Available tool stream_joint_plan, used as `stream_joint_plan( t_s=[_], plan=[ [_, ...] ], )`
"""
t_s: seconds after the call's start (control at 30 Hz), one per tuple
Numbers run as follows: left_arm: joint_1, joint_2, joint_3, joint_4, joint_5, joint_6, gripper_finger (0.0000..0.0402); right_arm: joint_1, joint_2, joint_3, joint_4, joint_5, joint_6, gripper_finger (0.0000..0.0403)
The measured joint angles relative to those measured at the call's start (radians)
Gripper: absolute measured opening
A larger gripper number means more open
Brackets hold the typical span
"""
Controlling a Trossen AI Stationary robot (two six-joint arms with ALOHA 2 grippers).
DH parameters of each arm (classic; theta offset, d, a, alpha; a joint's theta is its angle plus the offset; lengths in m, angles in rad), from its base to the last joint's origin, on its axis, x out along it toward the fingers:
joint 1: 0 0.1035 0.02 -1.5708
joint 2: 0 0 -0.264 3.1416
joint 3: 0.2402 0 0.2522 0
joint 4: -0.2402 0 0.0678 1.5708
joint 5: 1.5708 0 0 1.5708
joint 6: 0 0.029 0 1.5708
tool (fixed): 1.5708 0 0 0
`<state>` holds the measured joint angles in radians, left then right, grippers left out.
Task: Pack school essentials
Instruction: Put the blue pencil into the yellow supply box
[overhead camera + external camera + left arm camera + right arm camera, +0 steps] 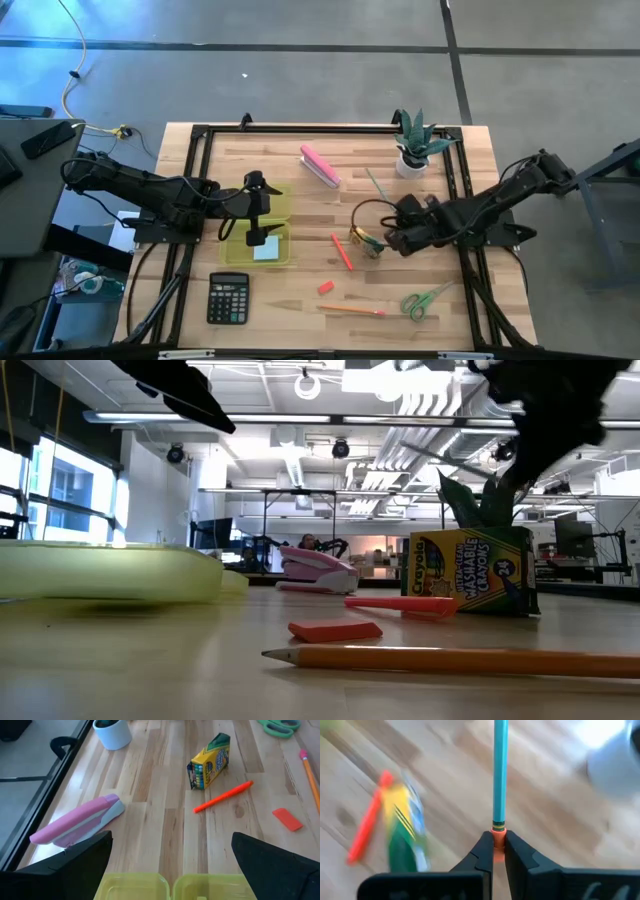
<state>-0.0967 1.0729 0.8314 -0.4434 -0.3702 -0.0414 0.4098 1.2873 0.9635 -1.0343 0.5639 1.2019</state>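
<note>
From above, the left gripper [258, 212] hung over the yellow-green case [258, 228] at the table's left, its fingers spread wide and holding nothing; a light-blue note pad [267, 249] lay in the case's near half. The right gripper [383, 237] sat near the table's middle, closed on the eraser end of a teal pencil [377, 184] that pointed back and to the left, passing left of the potted plant [415, 146]. The crayon box [368, 241] was just beside that gripper. The red-orange marker [342, 251], red eraser [325, 287], orange pencil [352, 310] and green-handled scissors [425, 300] lay loose on the wood, the calculator [228, 297] at the near left and the pink stapler [320, 166] farther back.

At table height, the orange pencil [450, 658] lay nearest, then the eraser [335, 630], the marker [400, 603] and the upright-looking crayon box [470, 571], with the case [110, 572] at left.

The left wrist camera showed its own fingers [75, 865] far apart above the case's rim [175, 887] — beyond them the stapler [75, 820], crayon box [210, 761] and marker [223, 797].

The right wrist camera showed its jaws pinched on the teal pencil [500, 770] — the crayon box [406, 827] and marker [367, 825] beyond.
</note>
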Motion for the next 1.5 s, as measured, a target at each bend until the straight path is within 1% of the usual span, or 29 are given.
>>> stream_joint_plan(
  t_s=[0.1,0.2,0.33,0.43,0.6,0.67,0.8,0.87,1.0,1.13,1.27,1.37,1.5],
  plan=[
    [0.000,0.000,0.000,0.001,0.000,0.000,0.0400,-0.039,0.000,0.046,0.082,0.030,-0.179,0.0012],
    [0.000,0.000,0.000,0.001,0.008,0.000,0.0400,-0.077,0.000,0.057,0.237,0.027,-0.387,0.0012],
    [0.000,0.000,0.000,0.021,0.058,0.000,0.0400,-0.121,0.000,0.030,0.487,-0.034,-0.656,0.0012],
    [0.000,0.000,0.000,0.071,0.089,0.000,0.0400,-0.141,0.002,0.004,0.660,-0.074,-0.830,0.0012],
    [0.000,0.000,0.000,0.208,0.095,0.012,0.0400,-0.162,0.010,-0.004,0.840,-0.107,-1.058,0.0012],
    [0.000,0.000,0.000,0.282,0.095,0.040,0.0400,-0.173,0.010,-0.004,0.919,-0.150,-1.128,0.0012],
    [0.000,0.006,0.000,0.449,0.102,0.105,0.0400,-0.199,0.010,-0.004,1.058,-0.235,-1.230,0.0012],
    [0.000,0.016,0.000,0.515,0.110,0.139,0.0400,-0.214,0.010,-0.004,1.097,-0.270,-1.257,0.0012],
    [0.000,0.048,0.000,0.636,0.148,0.203,0.0400,-0.239,0.011,-0.004,1.152,-0.313,-1.289,0.0012],
    [0.000,0.096,0.000,0.725,0.163,0.246,0.0400,-0.262,0.063,-0.004,1.188,-0.382,-1.289,0.0012],
    [0.005,0.135,0.000,0.785,0.161,0.272,0.0400,-0.267,0.137,-0.004,1.221,-0.386,-1.289,0.0012],
    [0.005,0.151,0.000,0.796,0.160,0.273,0.0394,-0.266,0.181,-0.004,1.259,-0.382,-1.297,0.0012],
    [0.005,0.157,0.000,0.801,0.157,0.272,0.0364,-0.266,0.206,-0.004,1.282,-0.382,-1.298,0.0012]
  ],
)
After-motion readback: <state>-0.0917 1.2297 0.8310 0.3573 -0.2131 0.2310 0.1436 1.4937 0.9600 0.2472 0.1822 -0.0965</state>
